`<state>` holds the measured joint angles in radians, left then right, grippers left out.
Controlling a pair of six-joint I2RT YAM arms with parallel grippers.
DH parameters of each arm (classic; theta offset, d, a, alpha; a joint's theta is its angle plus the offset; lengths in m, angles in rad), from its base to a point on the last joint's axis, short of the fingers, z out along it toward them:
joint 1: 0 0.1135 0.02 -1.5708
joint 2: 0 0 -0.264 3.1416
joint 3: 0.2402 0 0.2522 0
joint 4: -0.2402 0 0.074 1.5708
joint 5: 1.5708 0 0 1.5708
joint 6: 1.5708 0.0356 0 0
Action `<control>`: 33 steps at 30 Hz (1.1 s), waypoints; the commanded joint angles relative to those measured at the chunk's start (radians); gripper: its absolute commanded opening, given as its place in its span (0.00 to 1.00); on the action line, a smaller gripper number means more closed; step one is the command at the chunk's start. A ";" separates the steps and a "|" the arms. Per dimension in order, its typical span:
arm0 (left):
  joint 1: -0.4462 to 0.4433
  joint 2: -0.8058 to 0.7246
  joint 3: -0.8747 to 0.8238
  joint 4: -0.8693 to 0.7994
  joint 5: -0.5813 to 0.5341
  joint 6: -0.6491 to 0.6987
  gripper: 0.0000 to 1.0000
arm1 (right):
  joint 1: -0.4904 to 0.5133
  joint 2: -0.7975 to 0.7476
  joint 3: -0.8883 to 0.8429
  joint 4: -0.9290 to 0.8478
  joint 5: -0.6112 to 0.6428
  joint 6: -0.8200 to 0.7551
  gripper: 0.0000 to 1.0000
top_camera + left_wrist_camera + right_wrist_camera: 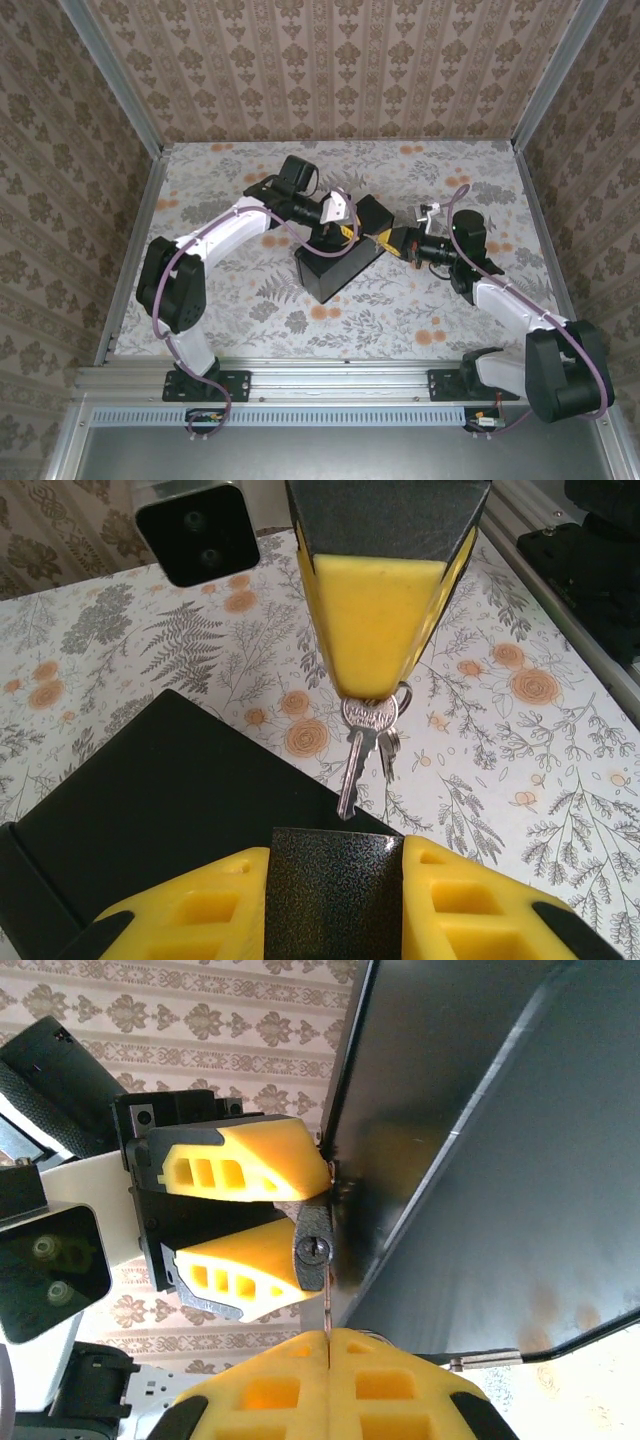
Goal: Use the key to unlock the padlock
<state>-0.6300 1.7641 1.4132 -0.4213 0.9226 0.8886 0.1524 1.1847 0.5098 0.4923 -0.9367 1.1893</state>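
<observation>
My left gripper [337, 852] is shut on the black speckled padlock [337, 905], with a yellow finger on each side of its body. In the right wrist view the padlock [312, 1228] shows its keyhole end between those fingers [240, 1165]. My right gripper [328, 1336] is shut on the silver key [327, 1305]. The key [352, 765] points at the padlock, its tip at the lock's end face just beside the keyhole. In the top view both grippers, left [347, 230] and right [388, 243], meet at the table's middle.
A black box [335, 268] lies on the floral tabletop right under and beside both grippers. A second key [388, 745] hangs from the same ring. Patterned walls close in three sides, and an aluminium rail [330, 372] runs along the near edge.
</observation>
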 commanded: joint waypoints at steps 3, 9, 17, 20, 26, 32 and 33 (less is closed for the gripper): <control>0.020 -0.032 -0.011 -0.008 0.060 -0.014 0.24 | -0.024 -0.046 -0.019 0.089 -0.027 0.032 0.00; 0.022 -0.034 -0.029 0.048 0.095 -0.043 0.24 | -0.015 -0.034 -0.027 0.138 -0.033 0.043 0.00; 0.024 -0.037 -0.026 0.051 0.099 -0.045 0.24 | 0.005 -0.001 0.003 0.117 -0.037 0.011 0.00; 0.024 -0.044 -0.035 0.057 0.100 -0.046 0.24 | 0.011 0.012 0.011 0.123 -0.036 0.010 0.00; 0.024 -0.046 -0.036 0.060 0.096 -0.048 0.24 | 0.028 0.030 0.025 0.126 -0.032 0.008 0.00; 0.023 -0.045 -0.031 0.057 0.099 -0.047 0.24 | 0.034 0.041 0.025 0.151 -0.025 0.020 0.00; 0.023 -0.045 -0.031 0.057 0.099 -0.047 0.24 | 0.034 0.043 0.027 0.151 -0.024 0.018 0.00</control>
<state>-0.6086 1.7603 1.3853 -0.3721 0.9699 0.8516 0.1814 1.2167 0.4984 0.5922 -0.9512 1.2091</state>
